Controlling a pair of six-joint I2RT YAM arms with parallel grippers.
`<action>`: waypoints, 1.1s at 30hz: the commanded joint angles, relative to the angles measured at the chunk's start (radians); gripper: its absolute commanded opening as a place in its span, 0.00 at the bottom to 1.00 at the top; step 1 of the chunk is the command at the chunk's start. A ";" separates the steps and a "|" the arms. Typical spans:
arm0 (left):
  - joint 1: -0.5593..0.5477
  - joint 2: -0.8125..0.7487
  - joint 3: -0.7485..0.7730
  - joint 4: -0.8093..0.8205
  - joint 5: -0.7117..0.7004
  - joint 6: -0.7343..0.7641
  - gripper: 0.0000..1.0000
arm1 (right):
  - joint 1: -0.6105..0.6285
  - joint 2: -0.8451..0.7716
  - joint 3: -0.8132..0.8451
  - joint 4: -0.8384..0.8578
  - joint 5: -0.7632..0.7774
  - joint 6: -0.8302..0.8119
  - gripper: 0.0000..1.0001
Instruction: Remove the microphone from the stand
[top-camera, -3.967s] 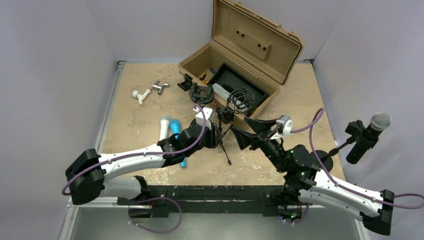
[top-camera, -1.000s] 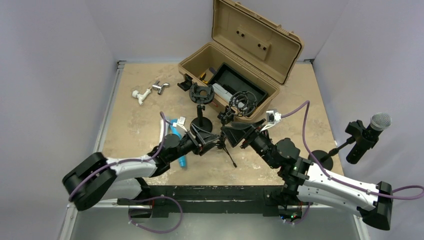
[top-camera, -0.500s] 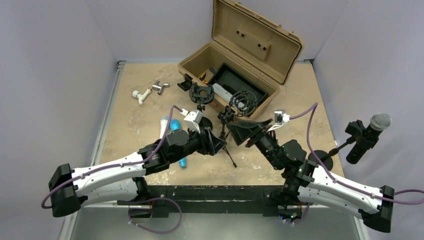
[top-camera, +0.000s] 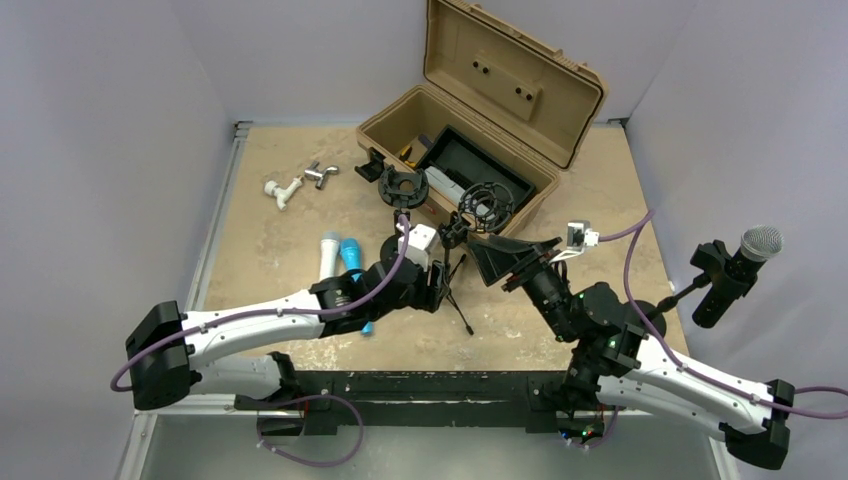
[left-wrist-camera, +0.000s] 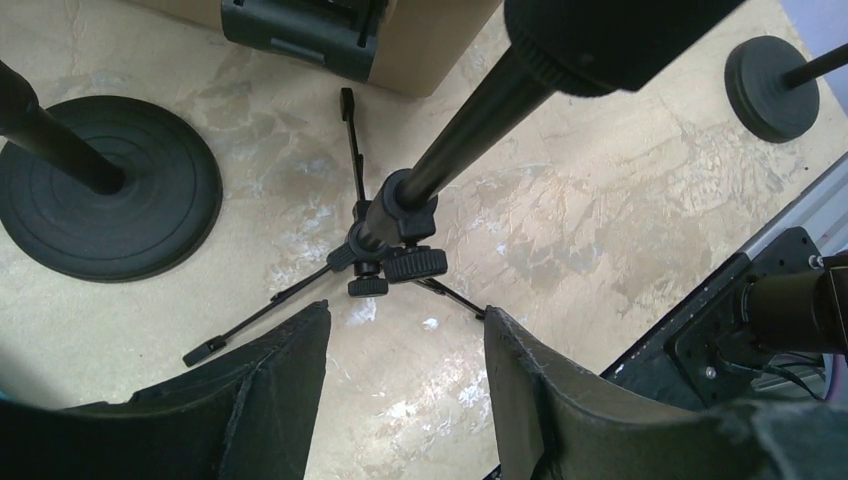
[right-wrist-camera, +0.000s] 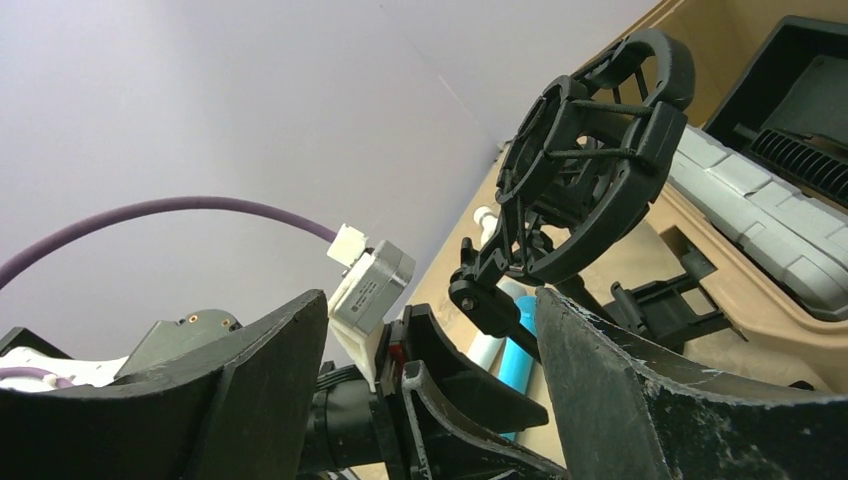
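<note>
Leaning toward 1 o'clock in black round-base stand (top-camera: 672, 296), silver-headed black microphone (top-camera: 742, 266); left gripper (left-wrist-camera: 400, 330), right gripper (right-wrist-camera: 430, 300) both gaping apart.

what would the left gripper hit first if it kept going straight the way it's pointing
Probably the tripod stand: the open left gripper points at its hub, where legs meet pole. Depth is unclear, so it might touch the table just short of it.

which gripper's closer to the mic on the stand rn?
Right. The right gripper is mid-table, well left of the mic, jaws open by the shock mount. The left gripper is even farther left, jaws open over the tripod.
</note>
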 joint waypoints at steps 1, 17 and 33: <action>-0.007 0.011 0.052 0.027 -0.025 0.031 0.56 | -0.001 -0.009 0.039 0.001 0.032 -0.016 0.75; -0.006 0.115 0.155 -0.037 -0.086 -0.003 0.37 | -0.001 -0.037 0.027 -0.019 0.043 -0.008 0.75; 0.103 0.058 0.066 -0.033 0.088 -0.184 0.00 | -0.001 -0.049 0.025 -0.027 0.048 -0.005 0.75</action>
